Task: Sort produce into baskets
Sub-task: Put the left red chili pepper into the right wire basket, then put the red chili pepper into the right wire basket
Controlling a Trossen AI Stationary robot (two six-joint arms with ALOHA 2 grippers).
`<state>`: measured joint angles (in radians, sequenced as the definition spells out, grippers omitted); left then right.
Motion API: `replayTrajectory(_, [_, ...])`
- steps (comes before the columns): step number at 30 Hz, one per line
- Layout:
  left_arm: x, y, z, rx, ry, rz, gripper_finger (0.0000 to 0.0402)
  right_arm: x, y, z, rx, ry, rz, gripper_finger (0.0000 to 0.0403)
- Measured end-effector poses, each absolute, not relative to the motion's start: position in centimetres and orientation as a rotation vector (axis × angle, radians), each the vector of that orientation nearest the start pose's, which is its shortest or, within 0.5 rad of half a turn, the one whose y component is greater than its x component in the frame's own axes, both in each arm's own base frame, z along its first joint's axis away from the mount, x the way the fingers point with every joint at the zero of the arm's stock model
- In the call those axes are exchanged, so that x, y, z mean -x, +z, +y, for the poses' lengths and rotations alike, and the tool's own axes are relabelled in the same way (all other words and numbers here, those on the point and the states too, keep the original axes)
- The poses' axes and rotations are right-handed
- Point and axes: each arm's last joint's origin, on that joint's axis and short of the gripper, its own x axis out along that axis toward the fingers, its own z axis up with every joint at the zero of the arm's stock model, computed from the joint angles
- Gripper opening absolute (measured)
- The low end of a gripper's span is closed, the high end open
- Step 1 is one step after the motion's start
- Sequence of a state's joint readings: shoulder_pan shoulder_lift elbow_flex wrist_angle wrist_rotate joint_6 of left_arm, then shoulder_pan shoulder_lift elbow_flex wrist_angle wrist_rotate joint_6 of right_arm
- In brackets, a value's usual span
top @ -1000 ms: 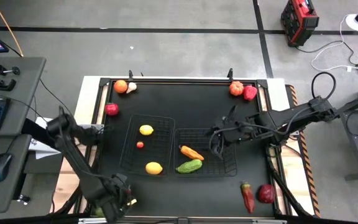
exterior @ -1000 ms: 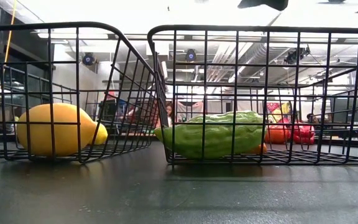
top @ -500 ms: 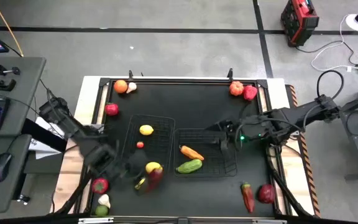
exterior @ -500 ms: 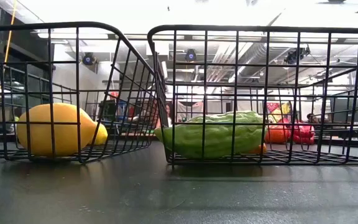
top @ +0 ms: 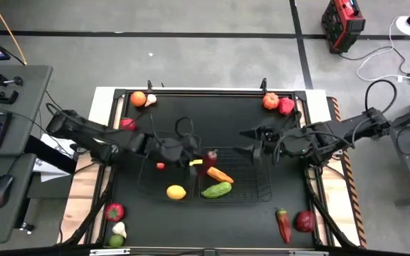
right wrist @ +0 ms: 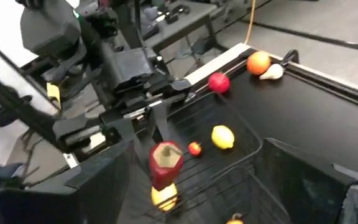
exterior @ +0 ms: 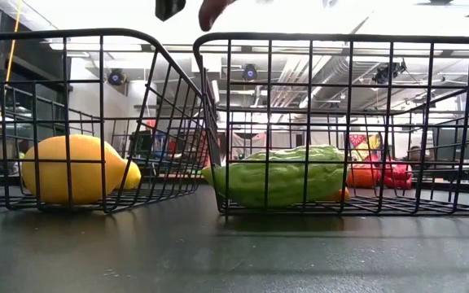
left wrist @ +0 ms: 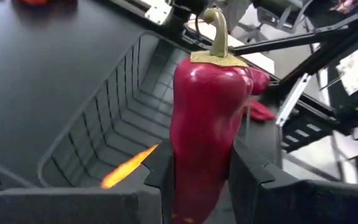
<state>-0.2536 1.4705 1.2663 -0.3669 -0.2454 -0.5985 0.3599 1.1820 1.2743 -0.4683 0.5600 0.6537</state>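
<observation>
My left gripper [top: 203,158] is shut on a red pepper [left wrist: 207,118] above the line where the two black wire baskets meet. The gripper and pepper show at the top of the low view [exterior: 210,10]. The left basket [top: 146,186] holds two lemons [top: 176,191] and a small red piece [top: 160,166]. The right basket [top: 263,193] holds an orange piece [top: 219,174] and a green cucumber [top: 217,190]. My right gripper [top: 251,151] is open and empty over the right basket's far edge. In its view the pepper [right wrist: 165,163] faces it. My left gripper pinches the red pepper's lower, narrower half [left wrist: 197,180] between its two fingers [left wrist: 253,183]. The fingers reach from the table's left and lie along the pepper. The stem end [left wrist: 216,31] points away from the gripper, toward the table's right. The pepper is lifted clear above the baskets.
An orange [top: 138,99], garlic [top: 150,100] and red apple [top: 127,125] lie far left. An orange-red piece [top: 270,101] and red pepper [top: 286,106] lie far right. Another red pepper [top: 283,226] and an apple [top: 305,221] lie near right. Three more pieces [top: 116,227] lie near left.
My left gripper has come from the table's near left corner, up and toward the far right, carrying the red pepper clear of the table to above the baskets' shared edge. My right gripper has drawn a little toward the far edge.
</observation>
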Motion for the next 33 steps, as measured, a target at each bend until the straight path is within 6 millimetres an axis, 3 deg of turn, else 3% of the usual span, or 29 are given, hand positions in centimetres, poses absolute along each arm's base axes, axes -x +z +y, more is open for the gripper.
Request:
replayTrajectory(3, [-32.7, 31.8, -7.5, 0.392, 0.130, 0.522, 0.0089, -23.4, 39.7, 7.1, -0.472, -0.333, 0.241, 0.0346])
replayTrajectory(9, [-35.3, 30.1, -8.1, 0.384, 0.070, 0.467, 0.0185, -23.4, 39.8, 6.9, -0.467, -0.376, 0.215, 0.0346])
replayTrajectory(16, [-37.0, 29.0, -6.2, 0.493, -0.059, 0.492, 0.0262, -23.4, 39.7, 6.9, -0.458, -0.379, 0.220, 0.0346])
replayTrajectory(21, [-35.9, 30.3, -5.4, 0.575, -0.136, 0.535, 0.0281, -22.6, 39.0, 6.9, -0.492, -0.329, 0.337, 0.0346])
replayTrajectory(26, [-33.9, 32.4, -6.6, 0.518, -0.072, 0.451, 0.0280, -21.0, 36.2, 8.3, -0.544, -0.272, 0.674, 0.0346])
replayTrajectory(29, [-32.2, 33.9, -6.9, 0.497, 0.043, 0.361, 0.0280, -19.0, 35.0, 9.8, -0.536, -0.243, 0.868, 0.0346])
replayTrajectory(33, [-30.1, 35.8, -6.3, 0.505, 0.187, 0.251, 0.0280, -14.9, 34.6, 11.1, -0.557, -0.280, 1.045, 0.0346])
